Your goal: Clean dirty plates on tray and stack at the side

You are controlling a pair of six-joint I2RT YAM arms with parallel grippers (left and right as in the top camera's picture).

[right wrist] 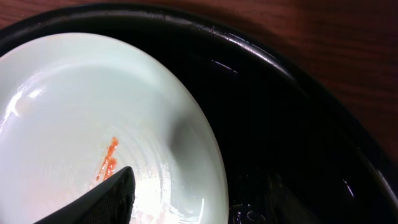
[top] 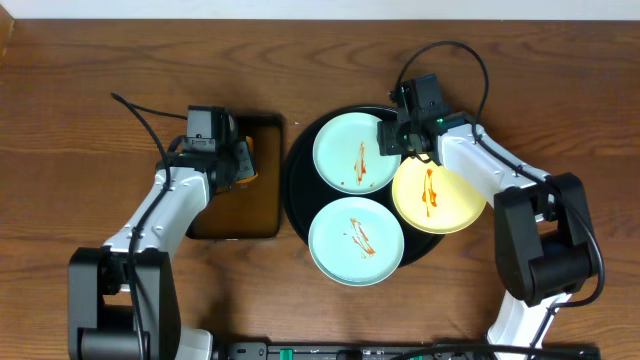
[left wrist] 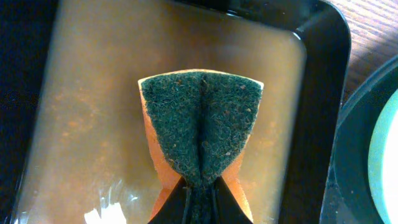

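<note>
Left pincer (left wrist: pixel 200 198) of mine is closed on an orange sponge (left wrist: pixel 200 121), green scouring face up, with the brown tray (left wrist: pixel 81 93) directly beneath. My right pincer (top: pixel 393 138) stands spread, one finger (right wrist: pixel 93 202) over the smeared mint plate (top: pixel 350 150). The yellow plate (top: pixel 440 205) lies to its right under my forearm, the second mint plate (top: pixel 356 240) nearer to me. All three sit on the black tray (top: pixel 297 190).

Glossy tray (right wrist: pixel 298 93), rough-fibred sponge (left wrist: pixel 200 121), seemingly glazed plates (top: pixel 340 135).
</note>
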